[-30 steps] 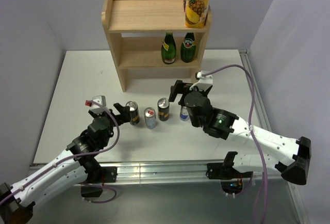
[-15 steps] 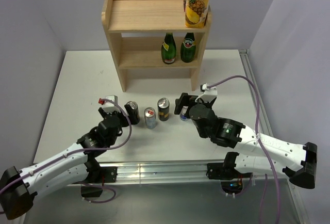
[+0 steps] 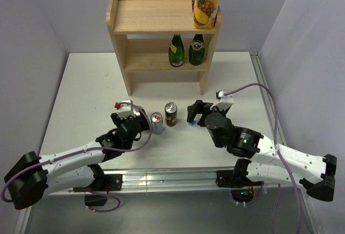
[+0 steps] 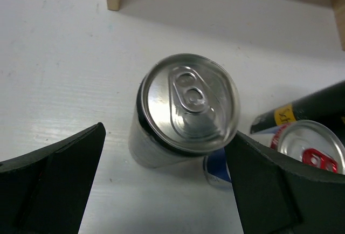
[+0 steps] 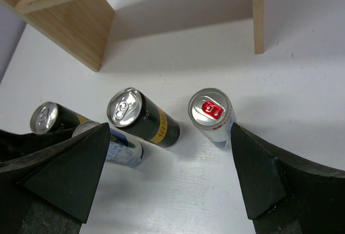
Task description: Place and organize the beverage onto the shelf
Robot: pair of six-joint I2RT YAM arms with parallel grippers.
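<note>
On the shelf's (image 3: 141, 61) lower tier, two green glass bottles (image 3: 176, 50) already stand side by side near the right post, so that part looks done. Four cans (image 3: 171, 114) are left in a row on the table (image 3: 81, 83) in front. The left gripper (image 4: 166, 134) straddles the leftmost can (image 4: 188, 102), jaws wide. The right gripper (image 5: 171, 129), equally spread, hangs by the red-tabbed silver can (image 5: 211, 111). Neither grips anything yet. A pineapple juice carton (image 3: 206, 2) occupies the top tier.
</note>
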